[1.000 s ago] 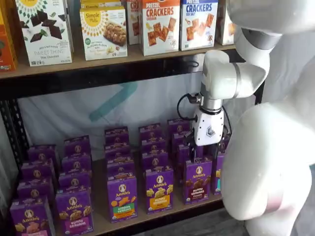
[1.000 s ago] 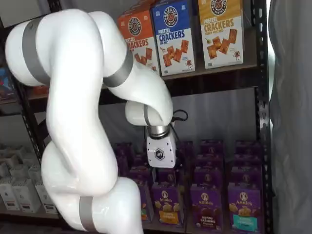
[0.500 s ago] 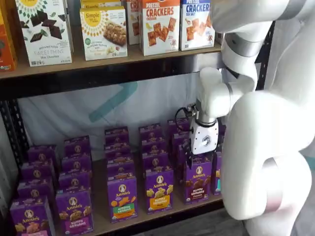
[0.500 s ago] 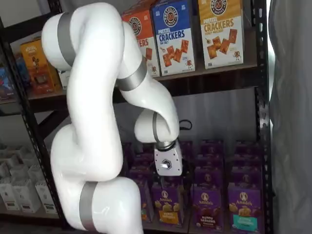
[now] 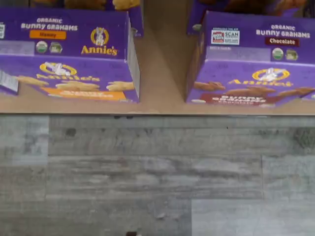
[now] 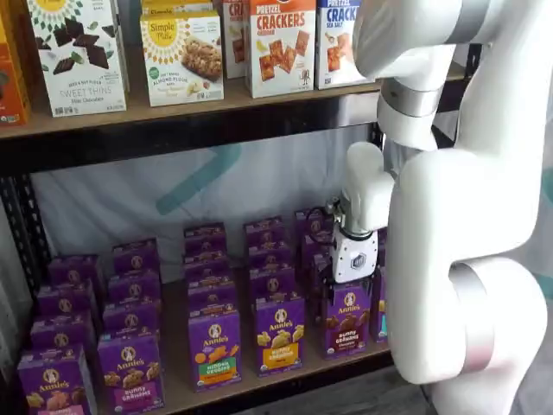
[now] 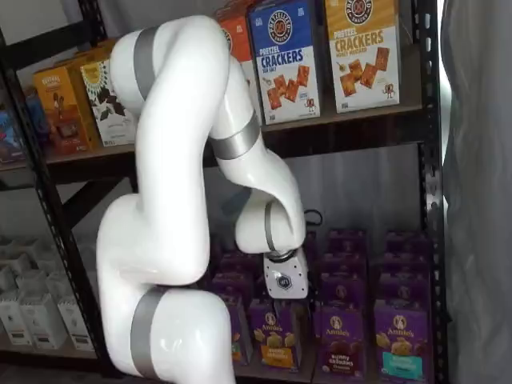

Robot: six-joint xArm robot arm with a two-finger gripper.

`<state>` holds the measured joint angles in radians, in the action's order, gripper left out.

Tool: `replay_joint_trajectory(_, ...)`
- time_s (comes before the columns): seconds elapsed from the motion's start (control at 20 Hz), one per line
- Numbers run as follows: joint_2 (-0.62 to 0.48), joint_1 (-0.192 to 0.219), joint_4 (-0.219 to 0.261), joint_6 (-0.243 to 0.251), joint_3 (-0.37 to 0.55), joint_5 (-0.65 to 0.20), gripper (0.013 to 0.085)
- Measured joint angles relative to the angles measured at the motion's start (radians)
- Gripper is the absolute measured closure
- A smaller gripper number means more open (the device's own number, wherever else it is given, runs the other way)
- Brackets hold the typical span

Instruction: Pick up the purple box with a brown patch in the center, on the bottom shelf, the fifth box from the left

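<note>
You've got the gripper [image 6: 333, 288] low by the gap left of the purple box [image 6: 348, 318] at the front edge of the bottom shelf [image 6: 285, 373]. Its fingers are open. Honey box [image 6: 279, 333] sits at its nine o'clock.

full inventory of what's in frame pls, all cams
purple box: one, purple with brown cookies, front row of the bottom shelf, right of the gripper; "Chocolate" label reads in the wrist view.
other purple cartons: many, purple, in rows on the bottom shelf; the Honey one sits beside the purple box, a gap between them.
bottom shelf: one, light-brown board in a black rack.
cracker boxes: several; orange, blue, yellow; upper shelf.
white cookie boxes: two, upper shelf, left part.
floor: grey planks, below the shelf edge.
arm: one, white with grey bands.
gripper: one, white body, by the gap left of the purple box; fingers open.
</note>
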<state>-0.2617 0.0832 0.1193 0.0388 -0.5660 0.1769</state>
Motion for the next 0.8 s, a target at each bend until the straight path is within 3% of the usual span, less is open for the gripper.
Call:
replay_joint_trajectory(0.05, -0.021, 0.005, 0.008, 0.003, -0.012, -0.014, 0.0130)
replay_joint_trajectory(0.3, -0.119, 0.014, -0.050, -0.064, -0.081, -0.047, 0.0130)
replay_joint_trajectory(0.65, -0.241, 0.052, 0.046, -0.005, -0.207, -0.053, 0.0130)
replay_joint_trajectory(0.8, -0.288, 0.062, 0.051, -0.011, -0.266, -0.043, 0.0130)
